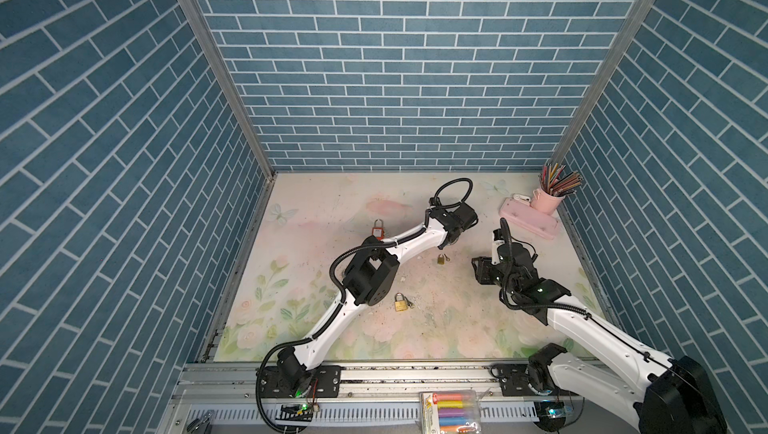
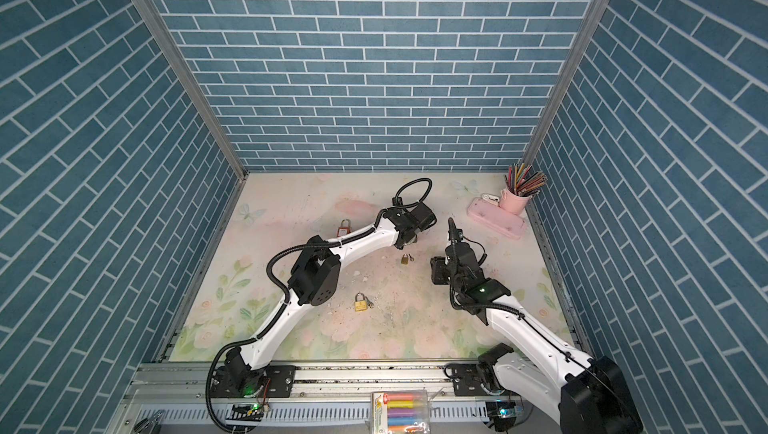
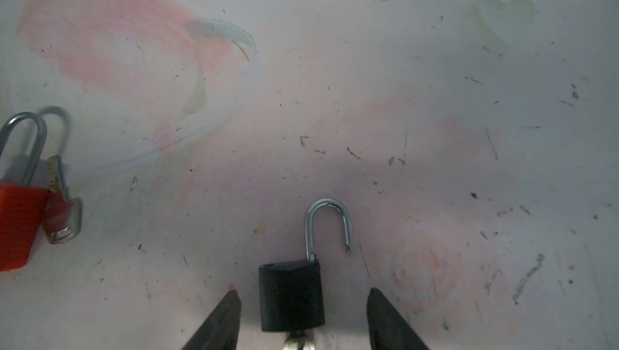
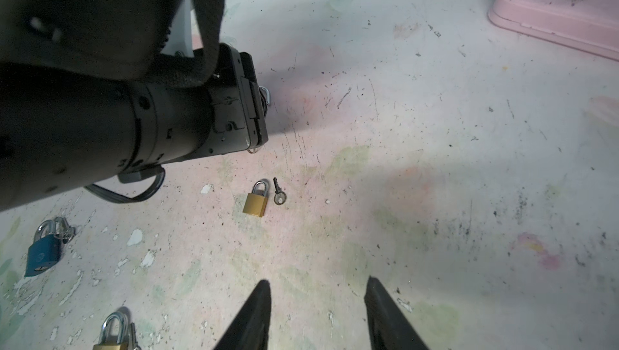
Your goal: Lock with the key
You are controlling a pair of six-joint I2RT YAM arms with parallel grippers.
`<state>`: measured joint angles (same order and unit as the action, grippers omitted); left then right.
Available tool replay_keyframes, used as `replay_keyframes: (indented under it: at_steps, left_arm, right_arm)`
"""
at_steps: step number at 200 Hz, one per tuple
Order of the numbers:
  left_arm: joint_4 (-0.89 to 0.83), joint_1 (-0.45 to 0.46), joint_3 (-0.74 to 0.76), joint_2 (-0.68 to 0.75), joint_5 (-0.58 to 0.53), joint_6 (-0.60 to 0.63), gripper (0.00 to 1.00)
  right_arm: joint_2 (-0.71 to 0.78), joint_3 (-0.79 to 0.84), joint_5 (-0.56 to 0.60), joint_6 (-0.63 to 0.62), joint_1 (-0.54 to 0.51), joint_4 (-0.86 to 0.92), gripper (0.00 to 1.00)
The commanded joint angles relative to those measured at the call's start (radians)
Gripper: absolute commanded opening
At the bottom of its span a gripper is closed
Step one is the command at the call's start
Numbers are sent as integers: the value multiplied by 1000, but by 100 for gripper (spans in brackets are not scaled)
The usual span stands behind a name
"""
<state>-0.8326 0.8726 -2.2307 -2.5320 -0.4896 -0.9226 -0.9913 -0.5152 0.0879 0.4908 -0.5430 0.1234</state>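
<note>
A pale floral-printed tabletop (image 1: pixel 457 319), scuffed, speckled with dark marks and chipped in places, is enclosed on three sides by blue brick-patterned walls (image 1: pixel 395 58) joined at aluminium corner posts. In the far right corner a pink cup of coloured pencils (image 1: pixel 548 199) is seen beside a flat pink plastic case (image 1: pixel 528 218). Several locks are spread over the surface: a red padlock with a tall steel shackle (image 1: pixel 377 229) on the left, a larger brass padlock (image 1: pixel 400 303) near the front, a small brass padlock (image 4: pixel 255 202) with a dark loose key (image 4: pixel 278 194) just beside it in the middle, and a blue padlock (image 4: pixel 43 254) shown in the right wrist view. The black rectangular padlock (image 3: pixel 290 298) is laid flat on the table towards the far middle, under the left arm's wrist, so it is hidden in both top views. Its silver shackle (image 3: pixel 326 221) is swung open, one leg free of the body, and a silver key (image 3: pixel 299 341) is seen at its base. The body is framed by the left gripper (image 3: pixel 303 293), whose jaws are parted with a gap on each side of the lock, so nothing is clamped. The right gripper (image 4: pixel 318 281) is held above bare table near the small brass padlock, its jaws apart and nothing between them.
</note>
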Motion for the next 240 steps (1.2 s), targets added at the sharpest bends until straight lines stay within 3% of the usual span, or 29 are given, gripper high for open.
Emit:
replay_keyframes:
  at_steps: [1, 140, 179, 202, 219, 240]
  left_arm:
    - [-13, -13, -25, -31, -2, 2, 61]
    - [15, -46, 29, -46, 54, -50, 41]
    - [33, -44, 65, -18, 68, -53, 24]
    - [36, -40, 72, 14, 54, -20, 0]
    - [72, -37, 82, 73, 7, 46, 0]
    - [221, -40, 157, 201, -19, 220, 0]
  right_arm:
    - [-11, -11, -4, -15, -1, -14, 47]
    - [-47, -31, 5, -18, -2, -12, 47]
    - [-52, -36, 9, -17, -1, -10, 47]
    - [-45, -57, 26, -17, 0, 0, 47]
    - [-29, -110, 45, -21, 6, 26, 47]
    - [-4, -182, 32, -28, 30, 30, 48]
